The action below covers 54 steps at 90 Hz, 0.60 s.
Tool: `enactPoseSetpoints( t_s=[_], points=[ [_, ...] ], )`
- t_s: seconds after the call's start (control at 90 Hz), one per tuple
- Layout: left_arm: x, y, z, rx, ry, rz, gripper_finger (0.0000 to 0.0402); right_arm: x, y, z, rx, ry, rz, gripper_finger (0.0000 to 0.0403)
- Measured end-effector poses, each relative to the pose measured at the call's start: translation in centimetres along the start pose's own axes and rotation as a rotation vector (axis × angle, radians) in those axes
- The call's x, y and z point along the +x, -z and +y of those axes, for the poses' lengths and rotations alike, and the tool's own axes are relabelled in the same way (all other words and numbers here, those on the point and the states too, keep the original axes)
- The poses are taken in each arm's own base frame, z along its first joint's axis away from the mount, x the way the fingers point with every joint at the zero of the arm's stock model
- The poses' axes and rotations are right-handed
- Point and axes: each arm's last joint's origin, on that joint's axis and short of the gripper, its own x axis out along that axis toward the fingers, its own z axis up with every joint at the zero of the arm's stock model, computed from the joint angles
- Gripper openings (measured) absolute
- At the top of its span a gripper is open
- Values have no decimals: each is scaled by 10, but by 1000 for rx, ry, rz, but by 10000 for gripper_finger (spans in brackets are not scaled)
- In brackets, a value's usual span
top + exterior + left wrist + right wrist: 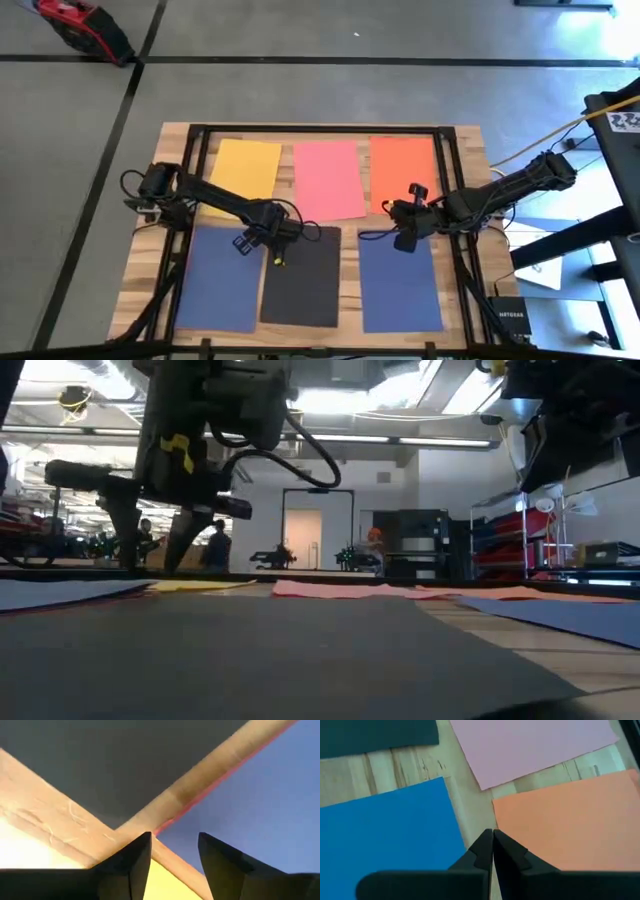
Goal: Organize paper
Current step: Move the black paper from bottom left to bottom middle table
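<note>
Worktop point(465, 140): pale wooden surface with a dark frame along its edges; six paper sheets lie flat on it in two rows of three, seen from above.

Far row, 10 to 2 o'clock: yellow sheet point(244, 168) at 10 o'clock, pink sheet point(328, 180) at 12 o'clock, orange sheet point(402, 170) at 2 o'clock. Narrow strips of bare wood separate them.

Near row, 8 to 4 o'clock: left dark blue sheet point(215, 285) at 8 o'clock, black sheet point(304, 280) at 6 o'clock, right dark blue sheet point(398, 285) at 4 o'clock. The black sheet lies just beside the left dark blue sheet.

Left end effector point(270, 240): positioned low at the meeting point of the yellow, left dark blue and black sheets. In the left wrist view its fingers point(130, 865) stand apart with a clear gap between them. Nothing is held between the fingers. Contact with the paper cannot be determined.

Right end effector point(405, 232): positioned over the wood strip between the orange sheet and the right dark blue sheet. In the right wrist view its fingers point(507, 852) are pressed together, tip to tip, with nothing clamped. The tips point at the near corner of the orange sheet.

Low view: black sheet fills the foreground; the left arm stands at 10 o'clock.
</note>
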Motion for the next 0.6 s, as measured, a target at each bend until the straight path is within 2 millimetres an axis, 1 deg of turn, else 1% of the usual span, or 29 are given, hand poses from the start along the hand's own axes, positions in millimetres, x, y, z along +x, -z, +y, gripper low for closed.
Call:
enactPoseSetpoints(
  t_s=[0.2,0.422,0.6],
  points=[
    [4,-1,-1,16,-14,-17,151,0,0,0,0,0,0,1],
    [13,5,-7,18,17,23,151,0,0,0,0,0,0,1],
    [13,4,-9,32,-24,60,151,0,0,0,0,0,1,1]
  ],
)
